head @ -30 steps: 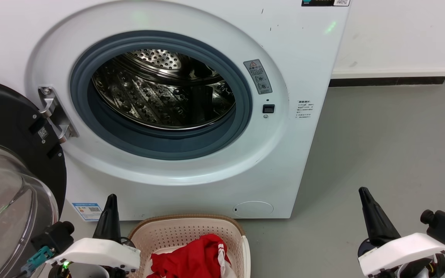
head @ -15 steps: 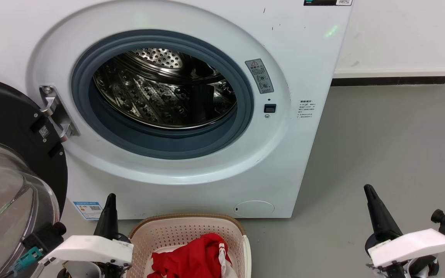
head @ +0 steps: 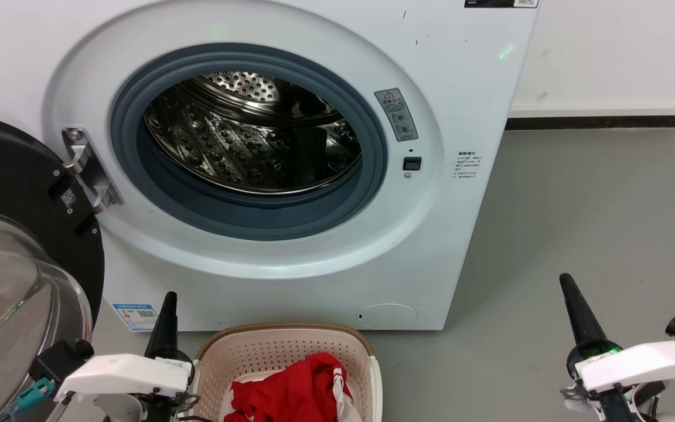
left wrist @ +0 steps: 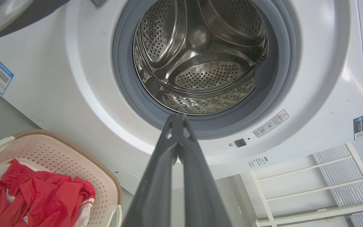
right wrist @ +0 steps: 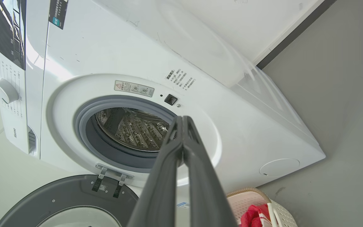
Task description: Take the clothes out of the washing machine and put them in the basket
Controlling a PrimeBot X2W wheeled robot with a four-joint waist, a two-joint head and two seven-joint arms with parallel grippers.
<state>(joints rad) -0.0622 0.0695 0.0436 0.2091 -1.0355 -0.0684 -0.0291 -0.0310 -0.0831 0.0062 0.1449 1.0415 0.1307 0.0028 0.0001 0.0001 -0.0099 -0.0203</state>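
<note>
- Now the clothes [head: 290,392] lie heaped in the basket [head: 285,331], on the floor [head: 578,205] just before the washing machine [head: 466,246].
- Both left gripper [head: 168,298] and right gripper [head: 566,280] have fingers pressed together, holding nothing.
- Its drum [left wrist: 200,63] looks bare; check the lower edge before finishing.

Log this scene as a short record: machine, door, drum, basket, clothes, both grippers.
washing machine: white front-loader, porthole open
door: swung open to the robot's left
drum: bare steel, no clothes seen inside
basket: on the floor before the machine
clothes: red, lying in the basket
left gripper: shut, holding nothing
right gripper: shut, holding nothing
</note>
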